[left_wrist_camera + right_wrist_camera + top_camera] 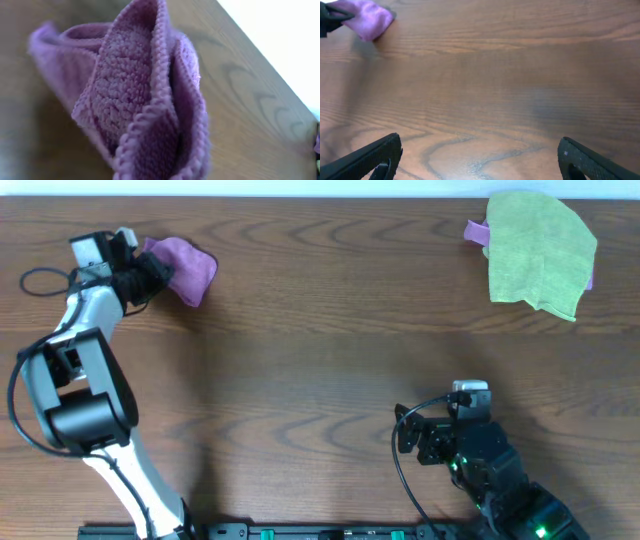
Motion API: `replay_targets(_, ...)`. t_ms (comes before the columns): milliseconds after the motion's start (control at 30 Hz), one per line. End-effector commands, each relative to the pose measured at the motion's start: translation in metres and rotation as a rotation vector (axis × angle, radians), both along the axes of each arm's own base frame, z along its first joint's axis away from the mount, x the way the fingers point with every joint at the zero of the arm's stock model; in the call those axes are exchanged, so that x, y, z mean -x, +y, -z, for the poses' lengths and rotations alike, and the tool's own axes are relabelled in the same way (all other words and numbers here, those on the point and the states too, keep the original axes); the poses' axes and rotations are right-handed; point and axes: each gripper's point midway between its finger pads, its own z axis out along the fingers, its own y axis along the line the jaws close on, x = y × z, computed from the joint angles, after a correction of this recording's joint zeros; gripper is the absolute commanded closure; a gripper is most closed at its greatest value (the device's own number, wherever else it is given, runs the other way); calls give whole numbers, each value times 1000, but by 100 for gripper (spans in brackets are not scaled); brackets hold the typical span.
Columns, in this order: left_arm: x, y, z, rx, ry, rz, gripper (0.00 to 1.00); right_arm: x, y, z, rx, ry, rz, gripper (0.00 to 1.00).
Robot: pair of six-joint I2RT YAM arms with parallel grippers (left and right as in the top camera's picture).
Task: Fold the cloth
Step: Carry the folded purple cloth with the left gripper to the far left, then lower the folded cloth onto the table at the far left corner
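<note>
The purple cloth point(185, 268) is bunched up at the table's far left. My left gripper point(150, 275) is shut on its left side. In the left wrist view the cloth point(135, 95) fills the middle of the frame in hemmed folds and hides the fingers. My right gripper point(403, 430) stands open well above the table at the near right, far from the cloth, with nothing between its fingers. In the right wrist view the right gripper point(480, 160) has bare wood between its black fingertips, and the cloth point(367, 17) shows small at the top left.
A larger lime-green cloth point(540, 250) lies at the far right corner, with a bit of another purple fabric point(476, 230) sticking out from under its left edge. A black cable point(45, 280) loops by the left arm.
</note>
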Motion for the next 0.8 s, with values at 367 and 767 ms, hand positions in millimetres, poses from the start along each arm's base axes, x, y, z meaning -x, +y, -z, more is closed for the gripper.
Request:
replay_targets(367, -55, 6, -19, -13, -54, 14, 94, -3, 2, -8, -25, 2, 18, 1)
replay_targets(767, -86, -2, -82, -33, -186, 25, 94, -3, 2, -8, -41, 8, 29, 1)
